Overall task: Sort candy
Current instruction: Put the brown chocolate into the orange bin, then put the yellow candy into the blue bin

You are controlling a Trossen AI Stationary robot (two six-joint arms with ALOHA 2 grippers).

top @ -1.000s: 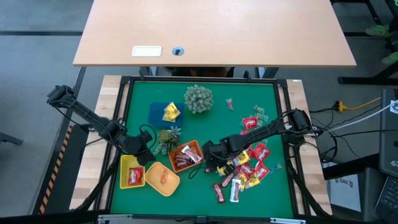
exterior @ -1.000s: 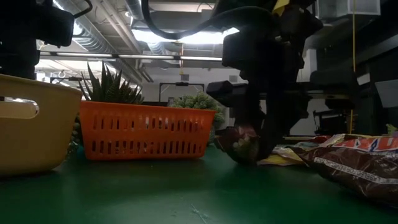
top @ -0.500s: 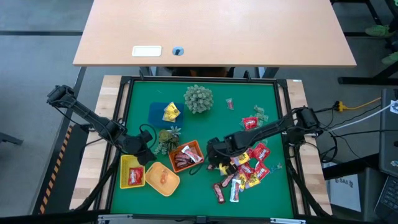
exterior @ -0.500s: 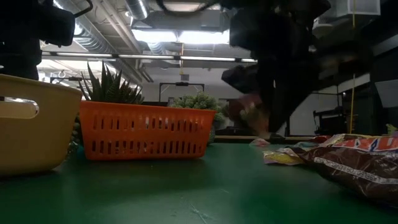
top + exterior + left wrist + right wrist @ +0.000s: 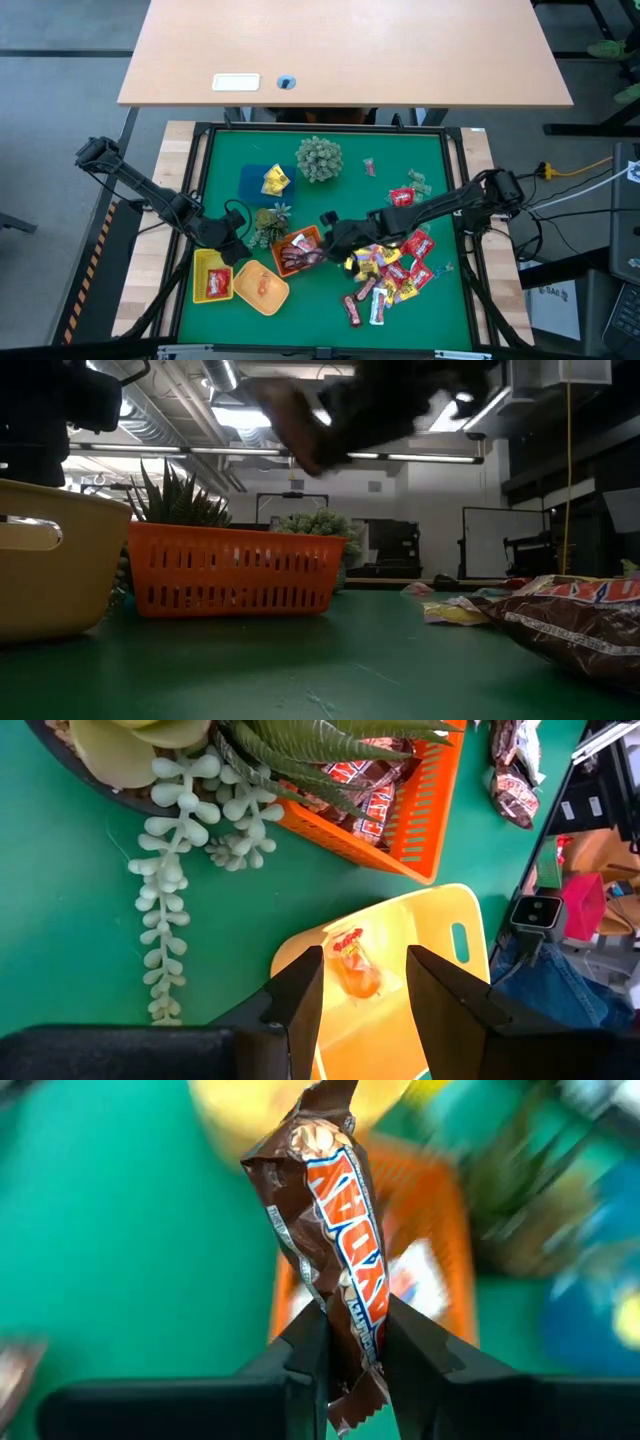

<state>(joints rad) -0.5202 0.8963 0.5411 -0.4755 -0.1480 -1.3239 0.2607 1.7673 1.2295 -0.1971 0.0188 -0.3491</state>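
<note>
green mat [image 5: 340, 200] on a wood-edged table; pipes and lights overhead in the room behind. right gripper [image 5: 350, 1345] pinches a brown bar [image 5: 340, 1250] above the orange basket [image 5: 313, 238]. left gripper [image 5: 365, 995] hangs open, empty, over the yellow tray [image 5: 440, 920].

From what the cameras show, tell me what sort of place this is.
Likely a robotics lab or workshop: exposed ceiling pipes overhead, a green work table fenced by a dark frame with loose cables, and a plain desk behind it.
</note>
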